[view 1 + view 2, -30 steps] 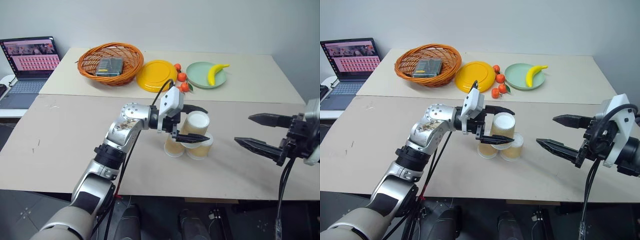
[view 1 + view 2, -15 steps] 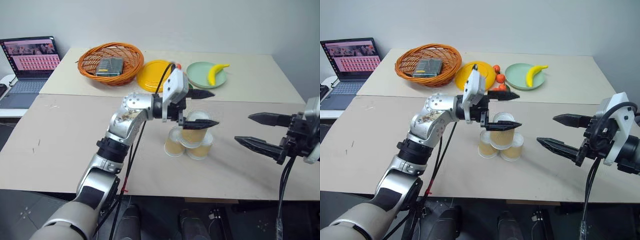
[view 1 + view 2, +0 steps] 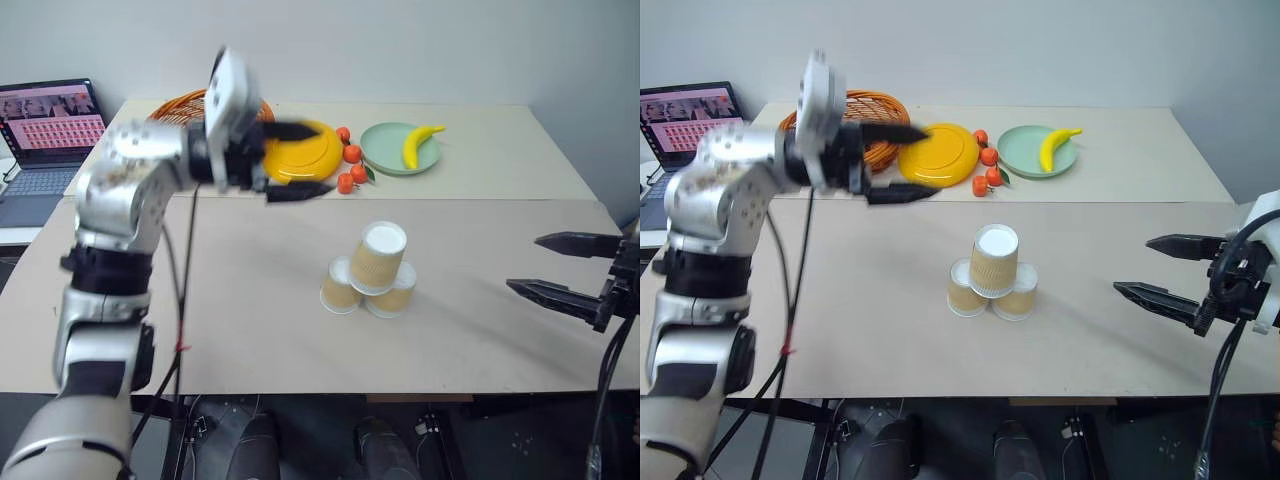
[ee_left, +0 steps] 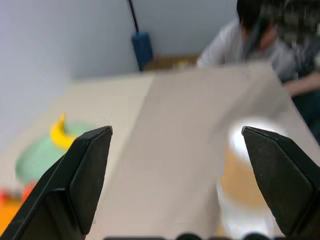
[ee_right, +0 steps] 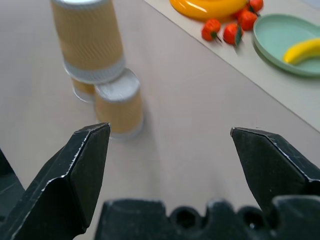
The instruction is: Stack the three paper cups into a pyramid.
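The three paper cups stand as a pyramid mid-table: two tan cups [image 3: 340, 287] [image 3: 396, 296] side by side, base up, and a third [image 3: 381, 255] resting on both. Nothing touches them. My left gripper [image 3: 305, 160] is open and empty, raised well to the left of and behind the stack, in front of the yellow plate. My right gripper [image 3: 527, 263] is open and empty, level, well to the right of the cups and pointing at them. The right wrist view has the top cup [image 5: 90, 40] and a lower cup [image 5: 119, 107] beyond its spread fingers.
Along the back of the table [image 3: 250, 300] are an orange basket [image 3: 880, 105], a yellow plate [image 3: 320, 155], tangerines [image 3: 348, 176] and a green plate [image 3: 380, 150] with a banana [image 3: 415, 143]. A laptop [image 3: 45, 125] sits far left. A person [image 4: 270, 30] shows in the left wrist view.
My left gripper has let go of the top cup and swung up and far to the left. The cup stays on the two below. My right gripper has drifted slightly outward.
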Controlling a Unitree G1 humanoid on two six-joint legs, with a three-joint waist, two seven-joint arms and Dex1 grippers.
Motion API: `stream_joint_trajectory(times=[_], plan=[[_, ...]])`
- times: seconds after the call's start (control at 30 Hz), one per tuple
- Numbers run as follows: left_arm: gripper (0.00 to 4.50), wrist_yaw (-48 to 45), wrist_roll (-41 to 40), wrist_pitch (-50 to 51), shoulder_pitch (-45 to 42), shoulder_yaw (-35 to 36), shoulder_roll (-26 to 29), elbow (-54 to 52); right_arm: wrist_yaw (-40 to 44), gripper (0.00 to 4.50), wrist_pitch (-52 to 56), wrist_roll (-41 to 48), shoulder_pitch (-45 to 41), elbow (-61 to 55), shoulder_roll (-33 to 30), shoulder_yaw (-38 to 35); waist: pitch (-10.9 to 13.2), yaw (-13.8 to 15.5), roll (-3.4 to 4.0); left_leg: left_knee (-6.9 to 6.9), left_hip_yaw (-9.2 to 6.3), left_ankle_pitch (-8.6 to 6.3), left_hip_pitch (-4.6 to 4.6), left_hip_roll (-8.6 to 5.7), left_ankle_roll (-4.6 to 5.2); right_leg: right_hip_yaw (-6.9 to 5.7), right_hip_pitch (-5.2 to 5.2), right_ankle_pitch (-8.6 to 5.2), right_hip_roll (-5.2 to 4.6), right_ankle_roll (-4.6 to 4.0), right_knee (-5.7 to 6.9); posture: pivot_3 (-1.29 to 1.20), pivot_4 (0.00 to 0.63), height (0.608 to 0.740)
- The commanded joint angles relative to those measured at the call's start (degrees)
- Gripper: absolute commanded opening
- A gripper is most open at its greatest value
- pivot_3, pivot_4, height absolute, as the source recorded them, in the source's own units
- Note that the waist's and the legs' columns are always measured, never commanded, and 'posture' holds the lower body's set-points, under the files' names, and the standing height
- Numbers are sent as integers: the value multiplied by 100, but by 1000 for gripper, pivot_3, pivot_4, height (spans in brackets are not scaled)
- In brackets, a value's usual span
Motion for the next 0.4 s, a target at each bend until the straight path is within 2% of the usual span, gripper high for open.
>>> stream_joint_trajectory(times=[0.03,0.17,0.4], plan=[[4433,341,247,-228,1011,69,267,-932,50,4500,-126,-44,82,-64,128,16,2,26,-5,1,0,0,-1,1,0,0,0,0,0,0,0,0,150,732],[4433,843,311,-249,1779,250,188,-1270,-83,4500,-85,76,-79,-30,286,143,3,61,-6,6,-3,1,-8,0,-1,-2,1,0,0,-1,-2,0,150,732],[4433,1576,503,-386,1941,51,-425,-1244,-42,4500,-351,-145,-557,601,399,755,-1,95,-14,13,-2,2,-4,-1,-1,0,6,-2,1,5,-4,0,150,732]])
